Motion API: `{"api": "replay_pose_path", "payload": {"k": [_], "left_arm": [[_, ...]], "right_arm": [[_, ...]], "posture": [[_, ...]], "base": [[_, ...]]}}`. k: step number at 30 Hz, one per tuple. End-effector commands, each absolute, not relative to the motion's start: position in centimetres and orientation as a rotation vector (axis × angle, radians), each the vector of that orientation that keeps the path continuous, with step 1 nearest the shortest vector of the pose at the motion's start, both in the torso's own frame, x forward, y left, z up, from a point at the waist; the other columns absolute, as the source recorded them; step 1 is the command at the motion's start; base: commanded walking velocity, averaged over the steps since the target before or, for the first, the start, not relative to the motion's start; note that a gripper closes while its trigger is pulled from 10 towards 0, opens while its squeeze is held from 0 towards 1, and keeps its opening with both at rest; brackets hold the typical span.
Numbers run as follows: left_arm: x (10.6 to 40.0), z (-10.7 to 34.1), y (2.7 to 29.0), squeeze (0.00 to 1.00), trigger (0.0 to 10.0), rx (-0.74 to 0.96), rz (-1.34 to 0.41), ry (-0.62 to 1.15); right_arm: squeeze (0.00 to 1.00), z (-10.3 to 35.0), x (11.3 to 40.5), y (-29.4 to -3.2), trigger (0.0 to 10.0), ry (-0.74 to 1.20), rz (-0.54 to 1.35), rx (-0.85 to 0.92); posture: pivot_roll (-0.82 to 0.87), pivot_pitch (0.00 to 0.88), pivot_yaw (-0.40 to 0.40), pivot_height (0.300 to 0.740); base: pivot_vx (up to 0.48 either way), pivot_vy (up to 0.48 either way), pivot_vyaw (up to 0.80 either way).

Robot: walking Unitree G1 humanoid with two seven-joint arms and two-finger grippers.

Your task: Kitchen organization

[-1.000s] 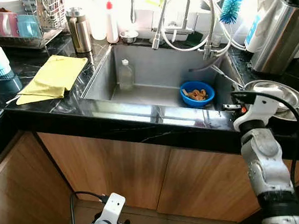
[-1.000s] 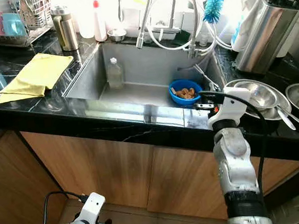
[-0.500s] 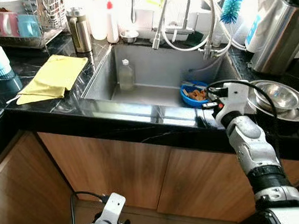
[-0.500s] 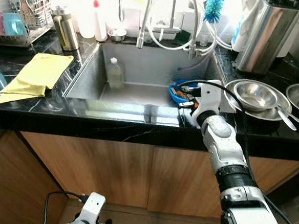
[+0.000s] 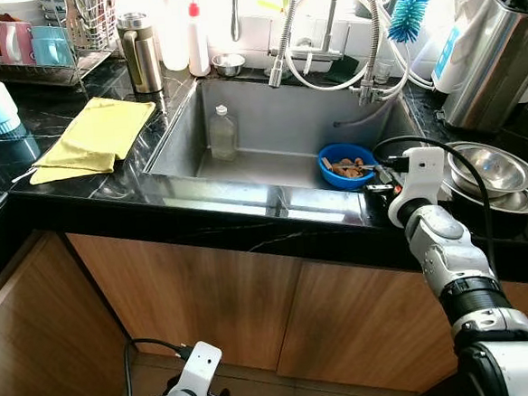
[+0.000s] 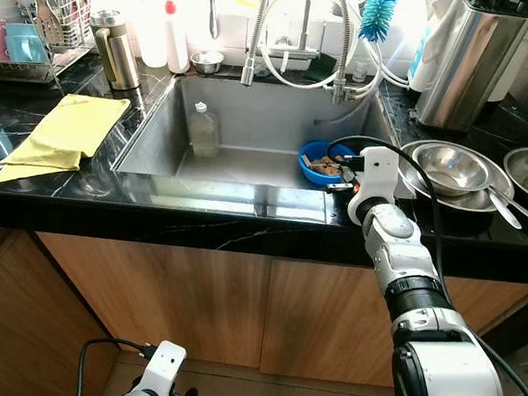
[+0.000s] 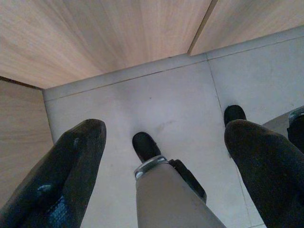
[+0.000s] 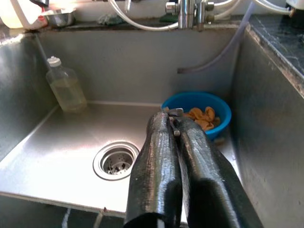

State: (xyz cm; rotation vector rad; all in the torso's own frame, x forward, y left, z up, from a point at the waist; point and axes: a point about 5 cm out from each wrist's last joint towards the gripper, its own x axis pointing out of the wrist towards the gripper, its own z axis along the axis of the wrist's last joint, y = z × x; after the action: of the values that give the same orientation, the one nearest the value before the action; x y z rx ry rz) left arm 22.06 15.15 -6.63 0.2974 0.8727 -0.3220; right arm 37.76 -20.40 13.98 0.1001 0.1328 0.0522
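Your right gripper (image 8: 173, 124) hangs over the sink's (image 5: 268, 125) near right edge, fingers pressed together, holding a thin metal utensil; blue bowl (image 8: 197, 108) just beyond. Your left gripper (image 7: 164, 142) hangs low, fingers apart.

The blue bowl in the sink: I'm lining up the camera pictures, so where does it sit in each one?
Left eye view: blue bowl at the sink's right end, just beyond the right tool.
Right eye view: same spot, by the right wall of the sink.
Right wrist view: centre right, past the shut fingertips.
Left wrist view: not in it; floor and cabinet.
Shared landmark: the clear bottle at the sink's back left.
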Motion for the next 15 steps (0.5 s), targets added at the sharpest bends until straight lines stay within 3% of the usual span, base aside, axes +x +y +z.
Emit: {"api": "replay_pose_path", "payload": {"k": [1, 3, 4, 5, 6, 15], "left_arm": [[21.60, -6.92, 15.02, 0.00, 10.0, 0.315, -0.341, 0.889], [21.59, -6.93, 15.04, 0.00, 10.0, 0.315, -0.340, 0.890], [21.59, -6.92, 15.04, 0.00, 10.0, 0.314, -0.339, 0.890], [21.60, -6.92, 15.06, 0.00, 10.0, 0.314, -0.338, 0.890], [21.60, -6.92, 15.06, 0.00, 10.0, 0.314, -0.338, 0.890], [21.62, -6.91, 15.12, 0.00, 10.0, 0.314, -0.337, 0.889]], "right_arm": [[1.00, 14.59, 37.99, -20.85, 10.0, 0.110, 0.038, 0.107], [1.00, 14.60, 38.00, -20.88, 10.0, 0.104, 0.026, 0.101], [0.93, 14.59, 37.98, -20.90, 10.0, 0.103, 0.022, 0.101], [0.62, 14.54, 37.94, -20.92, 10.0, 0.102, 0.020, 0.101], [0.01, 14.50, 37.92, -20.93, 10.0, 0.102, 0.019, 0.097], [0.00, 15.26, 37.82, -20.71, 10.0, 0.024, 0.010, 0.072]], "posture": [[0.15, 0.030, -0.116, 0.736], [0.15, 0.034, -0.116, 0.736], [0.15, 0.040, -0.115, 0.736], [0.15, 0.042, -0.115, 0.736], [0.15, 0.044, -0.115, 0.736], [0.14, 0.056, -0.110, 0.736]], "base": [[0.000, 0.000, 0.00], [0.000, 0.000, 0.00], [0.000, 0.000, 0.00], [0.000, 0.000, 0.00], [0.000, 0.000, 0.00], [0.000, 0.000, 0.00]]}}
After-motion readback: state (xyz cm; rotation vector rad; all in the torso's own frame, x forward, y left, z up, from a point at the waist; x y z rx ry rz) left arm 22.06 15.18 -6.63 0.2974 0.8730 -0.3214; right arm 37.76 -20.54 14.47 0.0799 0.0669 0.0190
